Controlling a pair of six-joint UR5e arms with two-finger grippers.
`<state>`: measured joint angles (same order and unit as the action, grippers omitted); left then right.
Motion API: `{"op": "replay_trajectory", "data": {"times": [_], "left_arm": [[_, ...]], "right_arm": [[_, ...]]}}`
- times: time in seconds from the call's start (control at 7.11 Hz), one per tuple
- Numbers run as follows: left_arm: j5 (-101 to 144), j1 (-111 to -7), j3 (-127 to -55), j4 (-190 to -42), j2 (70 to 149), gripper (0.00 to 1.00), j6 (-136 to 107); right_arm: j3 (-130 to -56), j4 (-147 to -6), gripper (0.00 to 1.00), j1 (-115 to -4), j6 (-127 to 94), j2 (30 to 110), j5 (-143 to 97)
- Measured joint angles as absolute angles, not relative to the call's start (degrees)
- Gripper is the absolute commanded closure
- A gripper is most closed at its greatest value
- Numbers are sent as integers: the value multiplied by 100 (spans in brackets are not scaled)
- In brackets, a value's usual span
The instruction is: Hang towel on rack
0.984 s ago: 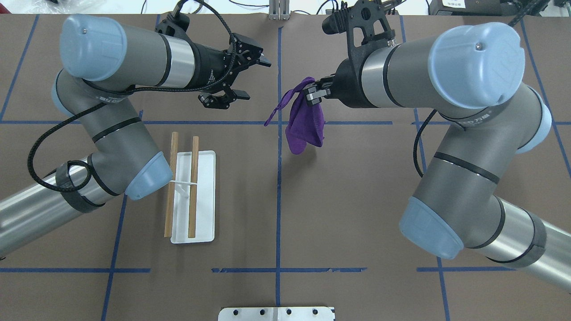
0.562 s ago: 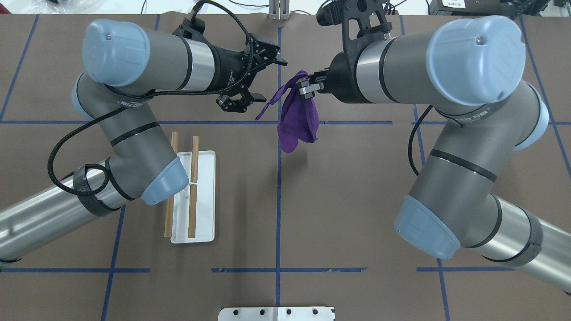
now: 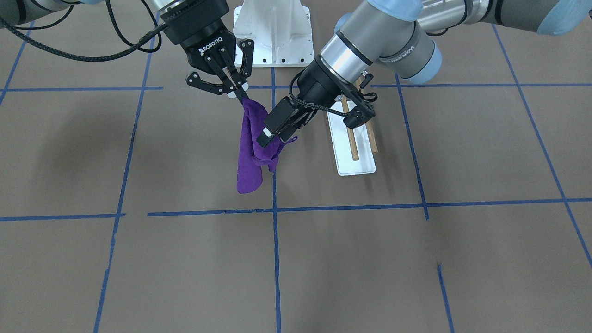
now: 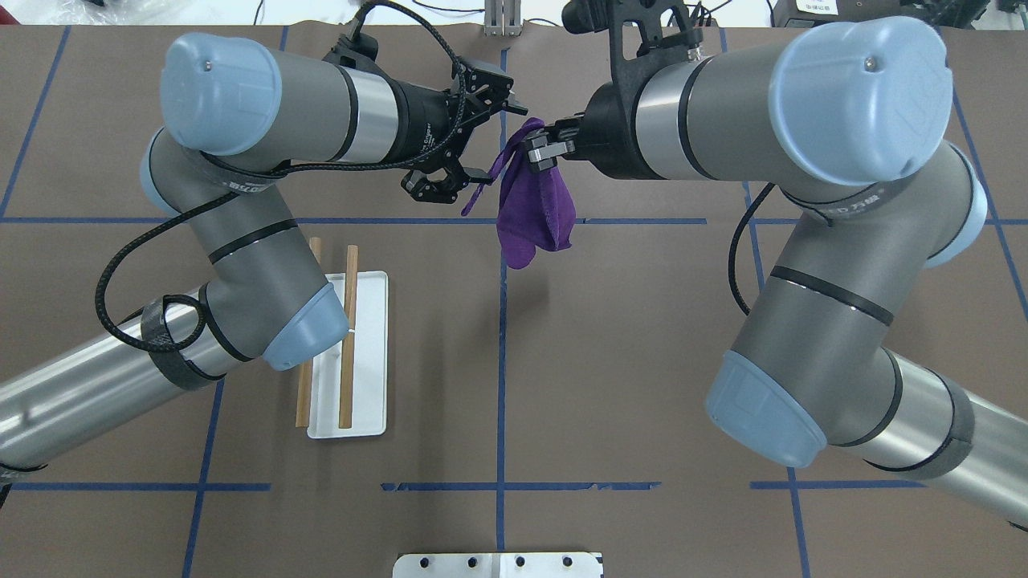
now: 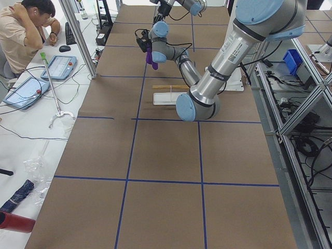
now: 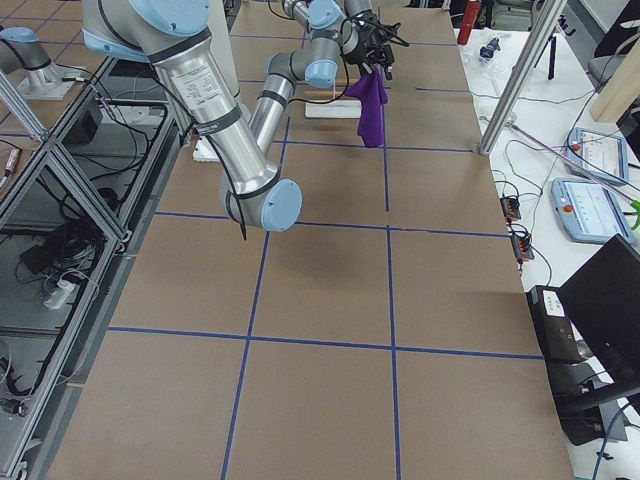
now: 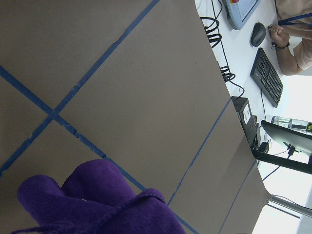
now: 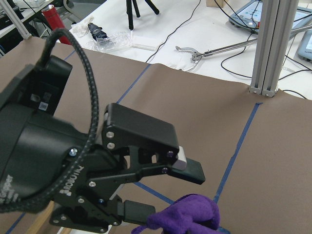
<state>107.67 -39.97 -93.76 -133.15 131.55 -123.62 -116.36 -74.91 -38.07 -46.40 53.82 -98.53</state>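
One camera looks down over the counter point(image 4: 626, 361), one faces across it, two sight along it; all share the towel point(image 4: 534, 213).

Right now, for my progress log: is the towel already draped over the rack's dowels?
No, the towel hangs in the air from the right tool, well apart from the rack.

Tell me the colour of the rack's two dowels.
Light brown. The dowels show best in the overhead exterior view.
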Motion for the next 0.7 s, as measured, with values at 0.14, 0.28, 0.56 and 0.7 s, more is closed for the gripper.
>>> {"op": "replay_trajectory", "data": {"times": [0.14,0.28,0.56,0.7], "left_arm": [[10768,-3994,-9382,-13317,13157,9,-12361],[10774,-3983,-9407,-13321,13142,9,-12344],[10783,-3955,-9481,-13318,13083,8,-12320],[10784,-3951,-9494,-13317,13071,12,-12322]], "right_arm": [[-11636,-7484,100,-3808,-4641,5369,-9833],[-11637,-7479,100,-3810,-4639,5355,-9797],[-11637,-7472,100,-3819,-4637,5346,-9767],[-11639,-7471,100,-3821,-4634,5344,-9760]]}}
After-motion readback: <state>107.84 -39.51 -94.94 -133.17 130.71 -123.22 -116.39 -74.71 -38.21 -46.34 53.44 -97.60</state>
